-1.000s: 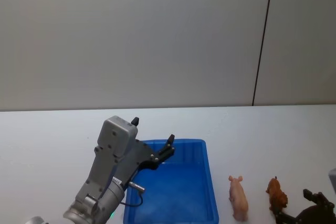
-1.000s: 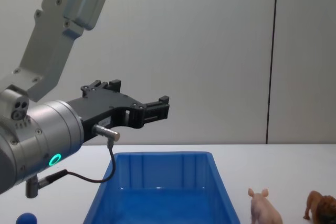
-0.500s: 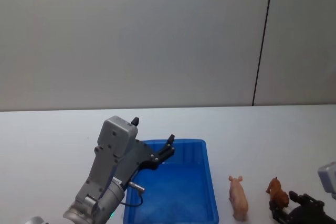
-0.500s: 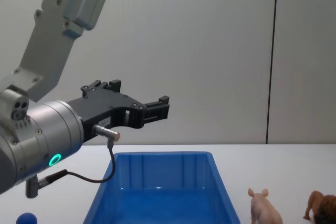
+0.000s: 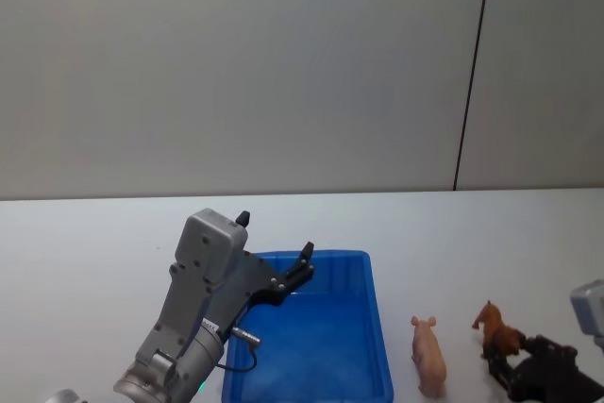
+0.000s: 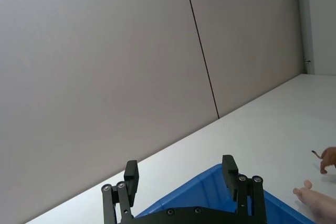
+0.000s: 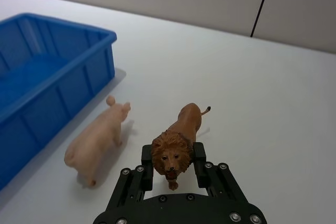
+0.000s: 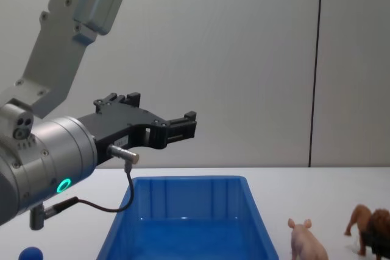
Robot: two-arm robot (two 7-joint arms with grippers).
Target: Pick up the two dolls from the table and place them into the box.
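Right wrist view: grips the lion [image 7: 181, 129] by the mane in the closed right jaws; it is still on the surface [image 7: 262, 103] beside the pig [image 7: 97, 140]. Means first pick secured, box [image 7: 73, 87] next; holds left jaws open above the box.

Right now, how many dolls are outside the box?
2. The pig stands on the table right of the box; the lion, farther right, is clamped in the right gripper's jaws. The left gripper hovers open above the box.
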